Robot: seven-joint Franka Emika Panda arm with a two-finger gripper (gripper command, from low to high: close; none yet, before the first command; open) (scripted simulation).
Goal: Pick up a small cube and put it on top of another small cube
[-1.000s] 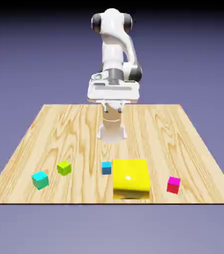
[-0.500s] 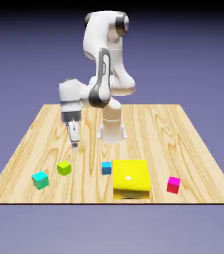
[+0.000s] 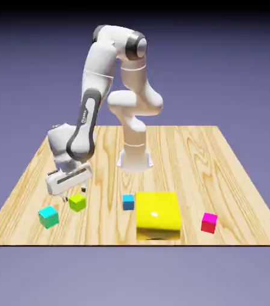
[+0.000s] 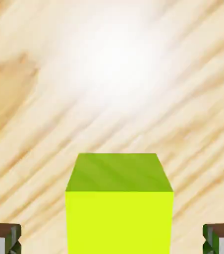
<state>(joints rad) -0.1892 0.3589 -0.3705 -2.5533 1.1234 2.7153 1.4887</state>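
End effector (image 4: 112, 239) spread wide, lime-green cube (image 4: 119, 223) centred between the fingertips on the counter (image 3: 179, 155), so best lower straight down, keep the roll, then close evenly on both sides.

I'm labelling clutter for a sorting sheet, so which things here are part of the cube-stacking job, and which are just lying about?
For the job:
- lime-green cube, between the open gripper's fingertips
- pink-and-red cube, likely the one to stack on

Just lying about:
- teal cube
- blue cube
- big yellow block
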